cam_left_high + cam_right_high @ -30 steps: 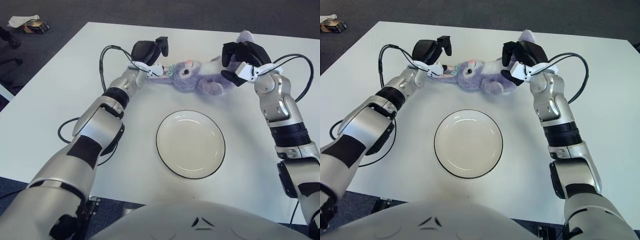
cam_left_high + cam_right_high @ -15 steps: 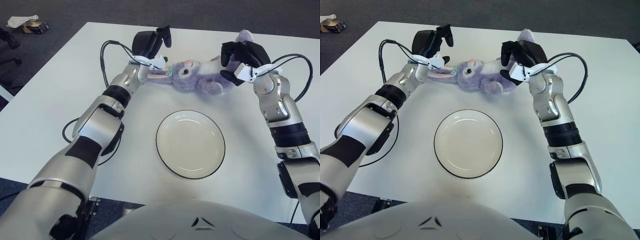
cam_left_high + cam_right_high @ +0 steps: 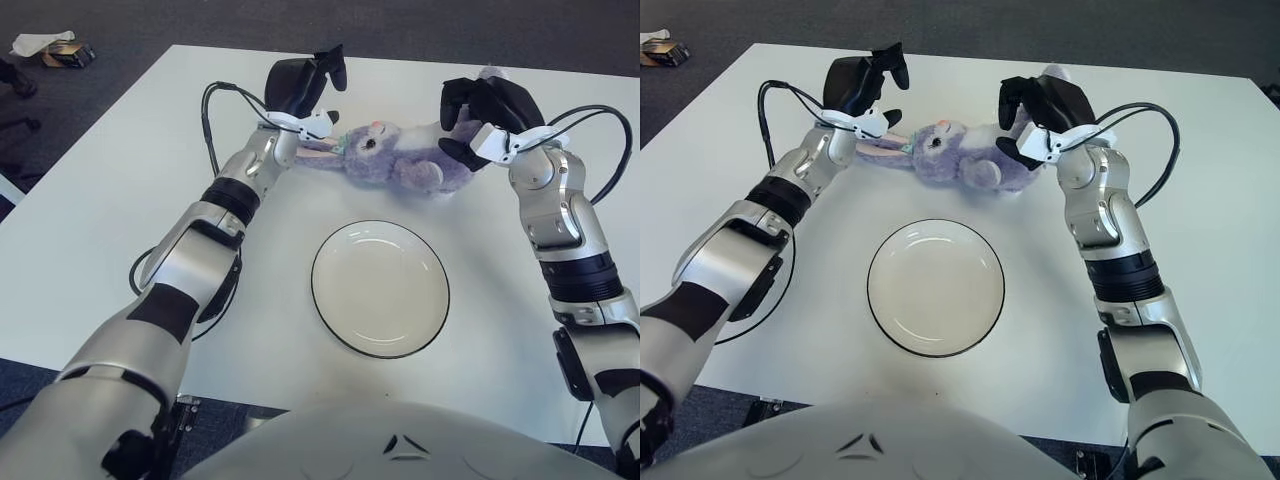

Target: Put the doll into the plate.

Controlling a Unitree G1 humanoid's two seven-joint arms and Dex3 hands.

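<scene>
The doll (image 3: 395,158) is a purple plush rabbit lying on its side on the white table (image 3: 120,200), behind the plate. The plate (image 3: 380,288) is white with a dark rim and sits empty at the table's middle. My left hand (image 3: 305,100) is at the doll's ear end, just above the ear tip (image 3: 312,148), with its fingers nearly closed. My right hand (image 3: 487,115) is curled over the doll's leg end and grips it. One foot is mostly hidden behind this hand.
Black cables (image 3: 208,110) run from both wrists over the table. The far table edge lies just behind the hands. A small box and cloth (image 3: 55,47) lie on the dark floor at the far left.
My left hand has risen off the ear and its fingers have closed a little. My right hand is still closed over the doll's leg end, and that end has shifted slightly.
</scene>
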